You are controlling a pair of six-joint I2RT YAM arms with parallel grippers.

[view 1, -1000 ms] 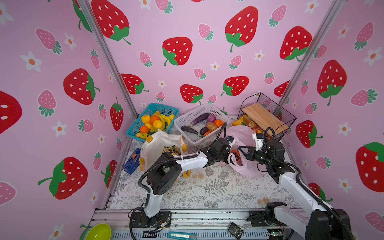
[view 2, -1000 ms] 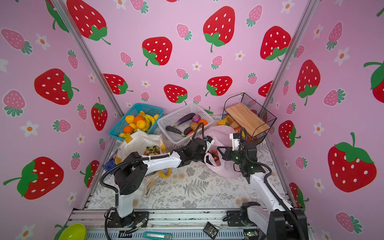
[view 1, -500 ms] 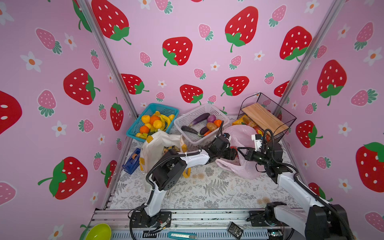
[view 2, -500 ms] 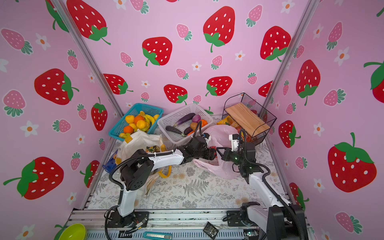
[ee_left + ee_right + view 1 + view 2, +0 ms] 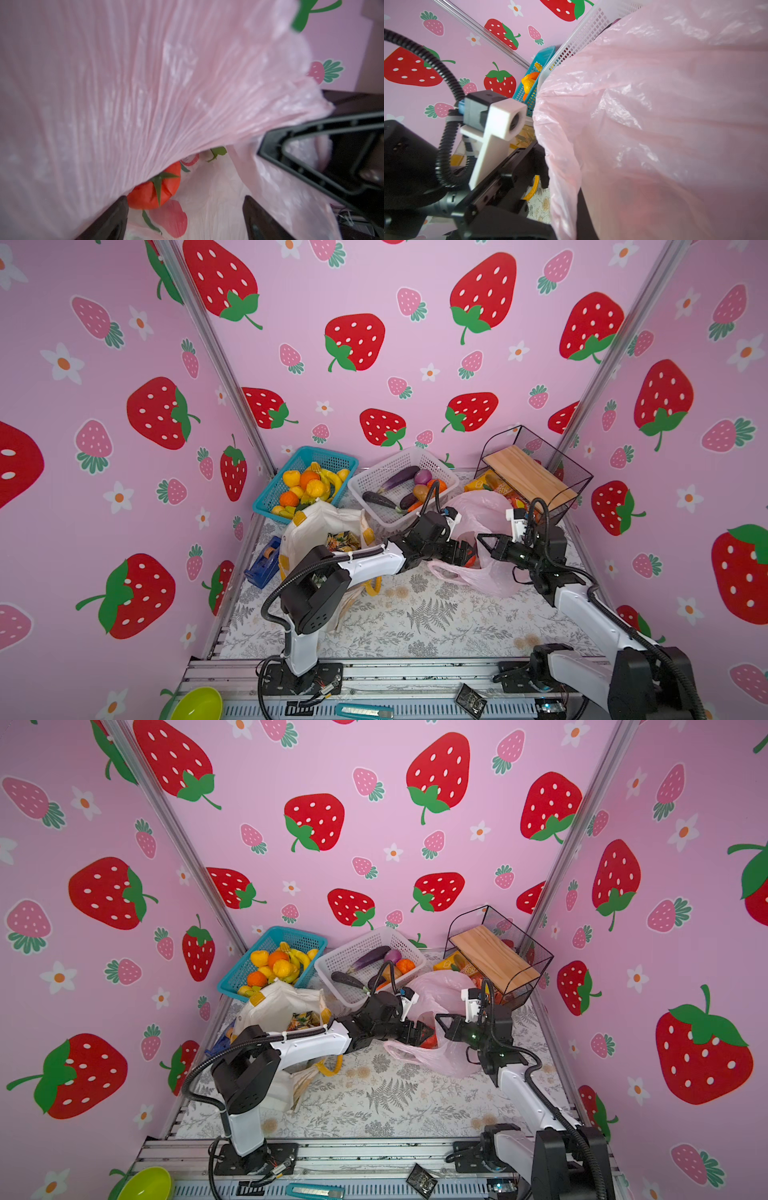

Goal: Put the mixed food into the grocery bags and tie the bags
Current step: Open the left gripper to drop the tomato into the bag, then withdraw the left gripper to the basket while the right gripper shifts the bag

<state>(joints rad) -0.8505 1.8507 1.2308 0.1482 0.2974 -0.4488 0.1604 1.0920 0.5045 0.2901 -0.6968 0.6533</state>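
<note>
The pink plastic grocery bag (image 5: 482, 510) (image 5: 440, 986) lies at the right middle of the table, its mouth facing left. My left gripper (image 5: 467, 556) (image 5: 424, 1036) reaches into that mouth, open. In the left wrist view a red tomato (image 5: 149, 193) lies loose on the bag's floor beside one finger of the left gripper (image 5: 185, 199). My right gripper (image 5: 484, 537) (image 5: 440, 1018) is shut on the bag's rim and holds it up; in its wrist view the plastic (image 5: 654, 124) hides most of the jaws. The white tote (image 5: 320, 522) stands left with snack packets (image 5: 343, 540) inside.
A white mesh basket (image 5: 390, 485) with an eggplant, a purple onion (image 5: 423, 477) and other vegetables stands behind the bag. A blue basket (image 5: 307, 456) of fruit is at the back left, a wire basket (image 5: 536, 472) with a wooden board at the back right, a blue tape dispenser (image 5: 262, 562) by the left wall.
My left gripper's jaws have spread wider at the bag's mouth. The pink bag's upper film has shifted and billowed. The right gripper has kept its hold.
</note>
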